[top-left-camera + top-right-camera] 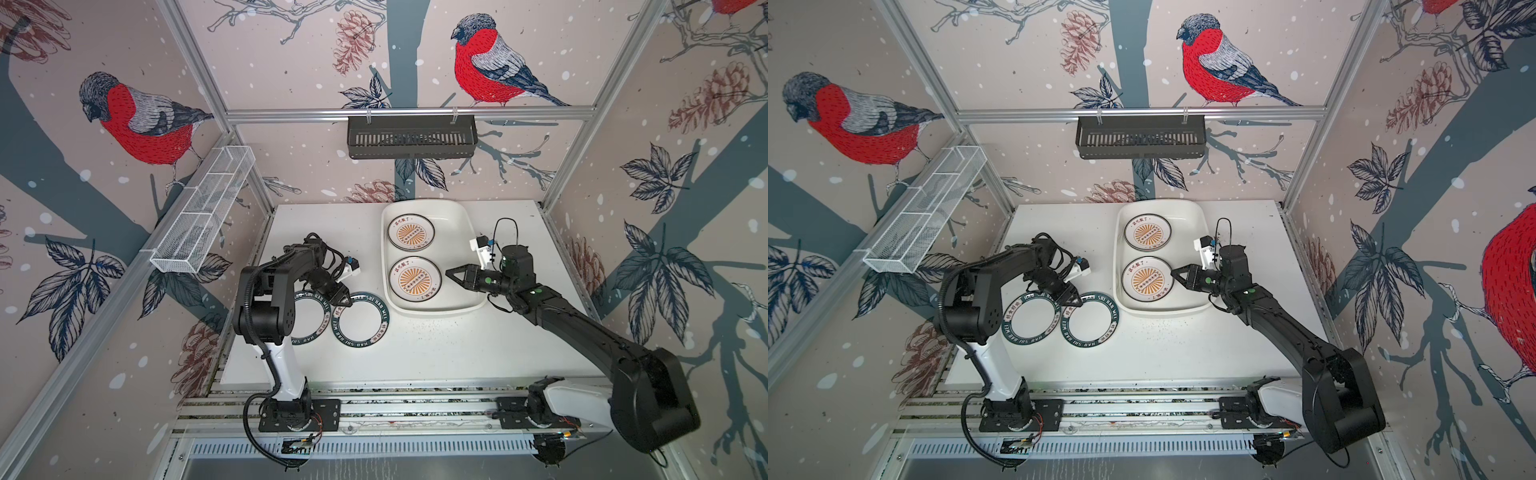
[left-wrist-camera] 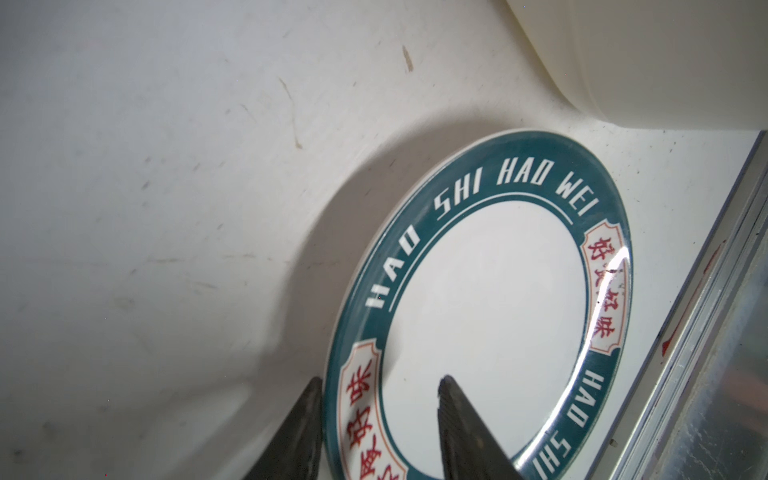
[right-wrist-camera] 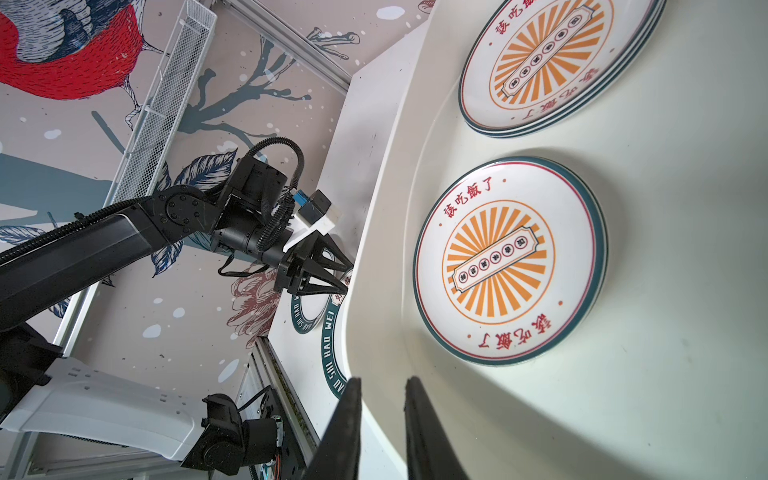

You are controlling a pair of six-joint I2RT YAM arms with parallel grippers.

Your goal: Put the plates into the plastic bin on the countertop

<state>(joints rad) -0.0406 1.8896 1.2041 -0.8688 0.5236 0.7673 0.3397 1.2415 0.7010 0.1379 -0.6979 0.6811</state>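
The plastic bin (image 1: 455, 232) (image 1: 1187, 235) stands at the back of the countertop (image 1: 457, 345). It holds a far stack of orange sunburst plates (image 1: 410, 232) (image 3: 557, 62) and a near one (image 1: 414, 279) (image 3: 509, 259). Two green-rimmed plates lie left of the bin: the right one (image 1: 360, 322) (image 2: 490, 299) and the left one (image 1: 307, 320), half under my left arm. My left gripper (image 1: 344, 297) (image 2: 382, 379) is part open astride the right plate's rim, one finger outside, one inside. My right gripper (image 1: 449, 273) (image 3: 383, 379) hovers over the bin's near right part, a narrow gap between its fingers, holding nothing.
A black slotted basket (image 1: 411, 137) hangs on the back rail. A white wire-mesh basket (image 1: 203, 212) hangs on the left wall. Aluminium framing (image 1: 415, 405) edges the front of the countertop, close to the right plate in the left wrist view.
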